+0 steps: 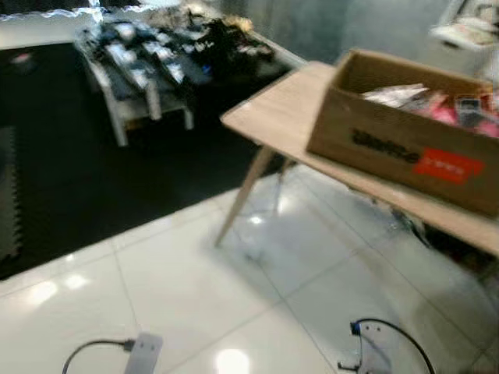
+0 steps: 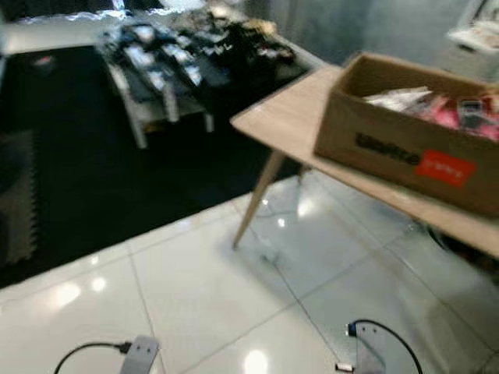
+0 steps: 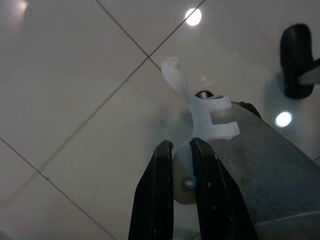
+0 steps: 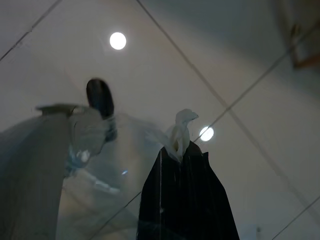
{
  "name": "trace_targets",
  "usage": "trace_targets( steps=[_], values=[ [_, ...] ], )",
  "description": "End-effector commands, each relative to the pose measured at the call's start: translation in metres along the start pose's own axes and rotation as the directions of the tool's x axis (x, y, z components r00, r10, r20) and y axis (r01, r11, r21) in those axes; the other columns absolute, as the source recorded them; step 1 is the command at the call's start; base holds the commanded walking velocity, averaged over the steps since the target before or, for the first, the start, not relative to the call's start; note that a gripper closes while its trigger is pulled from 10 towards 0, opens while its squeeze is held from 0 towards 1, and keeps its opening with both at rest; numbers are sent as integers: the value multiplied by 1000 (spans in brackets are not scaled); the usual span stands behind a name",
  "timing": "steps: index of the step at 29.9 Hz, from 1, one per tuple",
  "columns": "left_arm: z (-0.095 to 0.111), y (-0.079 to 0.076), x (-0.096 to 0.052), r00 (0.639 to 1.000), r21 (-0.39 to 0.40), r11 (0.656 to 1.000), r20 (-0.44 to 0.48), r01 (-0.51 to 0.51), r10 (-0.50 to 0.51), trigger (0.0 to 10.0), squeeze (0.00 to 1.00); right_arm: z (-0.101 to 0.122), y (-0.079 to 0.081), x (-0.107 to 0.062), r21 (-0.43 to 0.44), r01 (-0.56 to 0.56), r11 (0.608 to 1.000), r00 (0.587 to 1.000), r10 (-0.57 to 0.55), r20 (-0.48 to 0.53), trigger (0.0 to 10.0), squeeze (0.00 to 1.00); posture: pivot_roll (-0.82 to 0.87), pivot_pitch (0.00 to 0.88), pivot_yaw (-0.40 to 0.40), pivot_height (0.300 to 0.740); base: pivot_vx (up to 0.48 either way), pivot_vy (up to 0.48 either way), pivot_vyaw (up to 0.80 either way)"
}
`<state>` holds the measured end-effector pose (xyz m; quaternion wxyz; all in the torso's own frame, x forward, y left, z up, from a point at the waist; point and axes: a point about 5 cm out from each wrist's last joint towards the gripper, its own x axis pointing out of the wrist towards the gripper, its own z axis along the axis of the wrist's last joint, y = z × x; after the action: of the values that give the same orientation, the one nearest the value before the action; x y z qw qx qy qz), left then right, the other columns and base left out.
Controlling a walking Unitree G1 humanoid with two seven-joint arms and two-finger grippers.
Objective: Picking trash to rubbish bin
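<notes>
The two eye views look forward and down from the head, side by side, sharing nearly the same scene: the wooden surface (image 1: 288,105) with its cardboard box (image 2: 409,128) at right, the white tiled floor (image 1: 195,280) below, slightly blurred; each wrist view looks closely along its own claw down at that floor; the left claw (image 3: 180,150) and right claw (image 4: 182,150) fill the near foreground.

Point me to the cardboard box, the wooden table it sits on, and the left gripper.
cardboard box (image 1: 390,144), left eye view, on its printed front wall.
wooden table (image 1: 273,109), left eye view, on bare top near the corner.
left gripper (image 3: 181,150), left wrist view, midway between the black fingertips.
</notes>
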<state>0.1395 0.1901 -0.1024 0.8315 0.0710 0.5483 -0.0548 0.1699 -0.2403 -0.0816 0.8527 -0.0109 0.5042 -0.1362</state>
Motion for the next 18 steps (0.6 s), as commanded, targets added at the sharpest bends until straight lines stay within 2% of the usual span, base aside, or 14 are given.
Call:
trace_targets(
  steps=[1, 18],
  values=[
    [-12, -5, -1, 999, 9, 1000, -34, 17, -16, 10000, 0, -7, 1, 0, -7, -2, 1000, 1000, 2, -22, 10000, 0, 7, 80, -3, 740, 0, 0, -800],
    [-10, -8, 0, 1000, -20, 1000, -17, 13, -13, 10000, 0, -12, 4, -1, -50, -20, 999, 999, 18, -39, 10000, 0, 26, 85, -26, 740, 0, 0, -800]
  ],
)
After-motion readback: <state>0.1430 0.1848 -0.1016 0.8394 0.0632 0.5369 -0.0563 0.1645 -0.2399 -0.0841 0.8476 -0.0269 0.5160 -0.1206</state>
